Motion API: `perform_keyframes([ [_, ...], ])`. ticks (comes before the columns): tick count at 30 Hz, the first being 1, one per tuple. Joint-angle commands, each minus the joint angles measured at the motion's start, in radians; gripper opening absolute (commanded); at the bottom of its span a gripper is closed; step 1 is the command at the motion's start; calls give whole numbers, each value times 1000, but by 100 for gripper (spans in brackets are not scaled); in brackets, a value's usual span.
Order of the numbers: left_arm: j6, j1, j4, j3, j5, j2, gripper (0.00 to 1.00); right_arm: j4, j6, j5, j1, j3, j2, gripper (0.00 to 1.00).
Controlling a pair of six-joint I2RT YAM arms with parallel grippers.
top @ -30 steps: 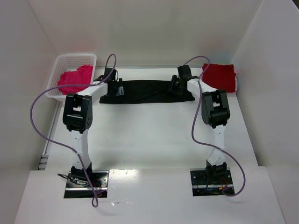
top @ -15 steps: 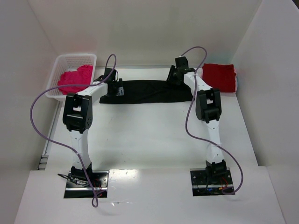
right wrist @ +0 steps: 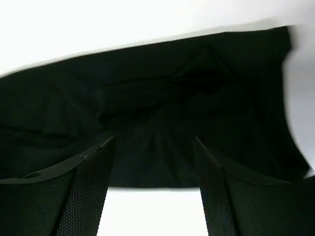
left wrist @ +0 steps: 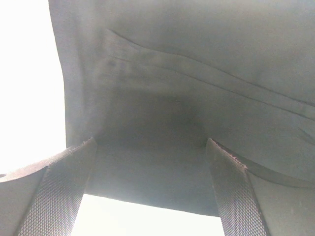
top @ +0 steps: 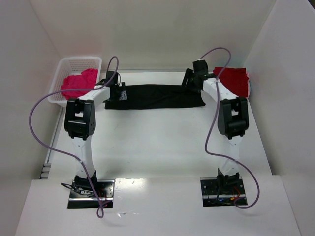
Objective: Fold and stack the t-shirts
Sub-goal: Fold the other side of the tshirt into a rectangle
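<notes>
Across the far half of the table, I see the black t-shirt lying flat as a narrow band, long axis running left to right. My left tool hangs over its left end, fingers spread wide, pinching nothing; my right tool, over the right end, is spread too. Farther back, the pink t-shirt sits bunched in the basket at left, the red t-shirt folded at right.

Overhead, wrist close-ups: shared black t-shirt
</notes>
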Motion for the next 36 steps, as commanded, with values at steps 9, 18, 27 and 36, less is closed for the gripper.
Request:
perform_keyframes([
  [9,33,19,13,3,69,-84,100,159,-18,16,-35,-265,-264,63],
  [18,52,19,13,-6,102,-73,100,127,-47,15,-15,-148,-83,60],
  [27,52,19,13,3,111,-63,100,87,-47,19,14,34,79,59],
  [36,52,19,13,3,102,-44,100,11,-70,37,14,191,201,59],
])
